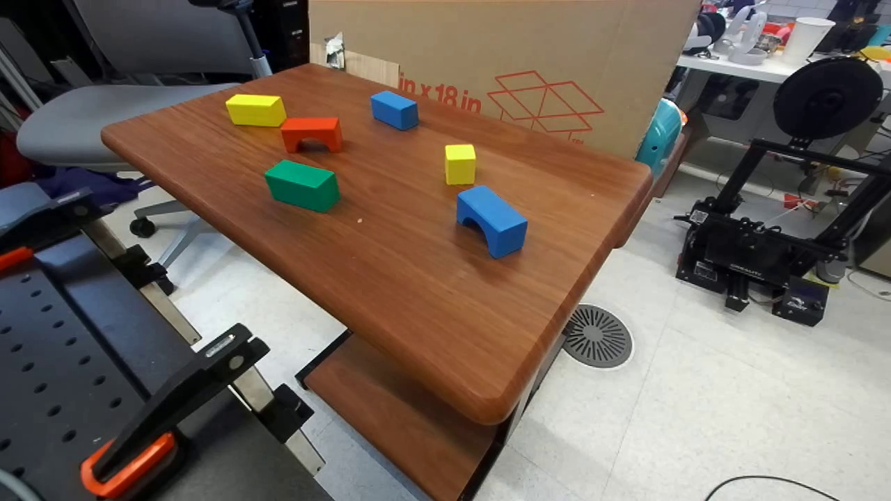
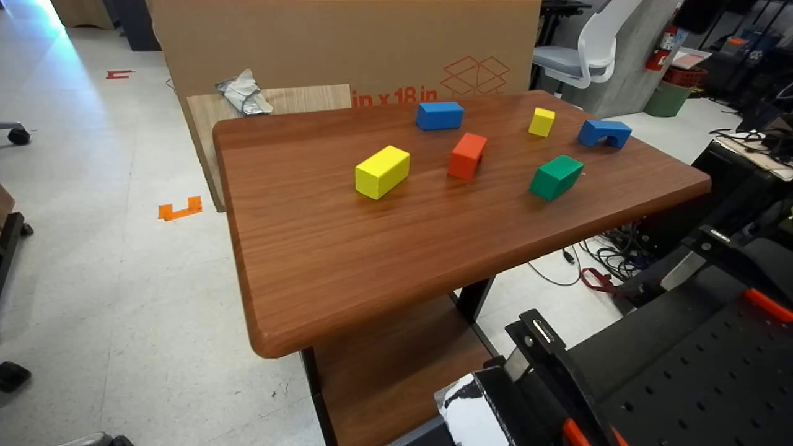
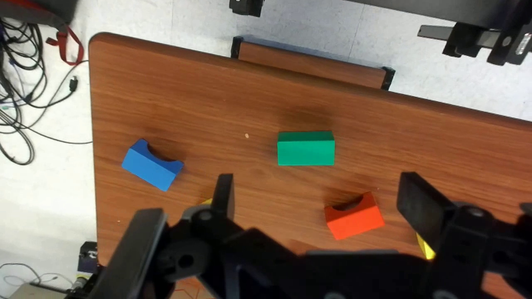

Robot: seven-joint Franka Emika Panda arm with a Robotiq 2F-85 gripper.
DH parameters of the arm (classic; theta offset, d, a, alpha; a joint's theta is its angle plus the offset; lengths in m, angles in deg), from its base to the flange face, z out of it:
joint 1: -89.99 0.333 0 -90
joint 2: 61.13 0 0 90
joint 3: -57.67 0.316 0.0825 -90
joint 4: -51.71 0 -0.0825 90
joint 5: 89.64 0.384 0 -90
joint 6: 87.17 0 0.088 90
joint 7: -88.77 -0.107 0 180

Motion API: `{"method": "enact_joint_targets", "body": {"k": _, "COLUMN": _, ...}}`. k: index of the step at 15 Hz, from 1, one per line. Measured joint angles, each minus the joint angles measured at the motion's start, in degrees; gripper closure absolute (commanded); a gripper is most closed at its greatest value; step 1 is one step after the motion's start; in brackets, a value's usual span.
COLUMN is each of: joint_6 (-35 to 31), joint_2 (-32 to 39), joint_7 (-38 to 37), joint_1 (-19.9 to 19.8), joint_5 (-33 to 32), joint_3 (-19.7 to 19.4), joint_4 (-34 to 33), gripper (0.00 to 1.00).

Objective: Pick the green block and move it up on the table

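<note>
In the wrist view, your claw [image 3: 316, 182] stands wide, with its two fingers [image 3: 225, 195] well apart. The green block [image 3: 306, 148] lies on the worktop [image 3: 187, 95]; in this view you see it higher than the fingers, and between them from left to right. Near to it, but apart, is the orange arch block [image 3: 355, 218]. The blue arch block [image 3: 149, 167] lies farther, toward this view's left.
</note>
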Motion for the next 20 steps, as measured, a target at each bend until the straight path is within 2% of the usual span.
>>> {"method": "enact_joint_targets", "body": {"k": 2, "joint_6": -2.5, "joint_2": 4.9, "joint_7": 1.4, "joint_1": 0.3, "joint_5": 0.2, "joint_3": 0.0, "joint_4": -1.6, "gripper": 0.0}}
{"method": "enact_joint_targets", "body": {"k": 9, "joint_6": -4.0, "joint_2": 19.2, "joint_7": 4.7, "joint_1": 0.6, "joint_5": -0.1, "joint_3": 0.0, "joint_4": -9.6, "gripper": 0.0}}
{"method": "enact_joint_targets", "body": {"k": 20, "joint_6": -4.8, "joint_2": 32.6, "joint_7": 7.2, "joint_1": 0.6, "joint_5": -0.7, "joint_3": 0.3, "joint_4": -16.1, "gripper": 0.0}}
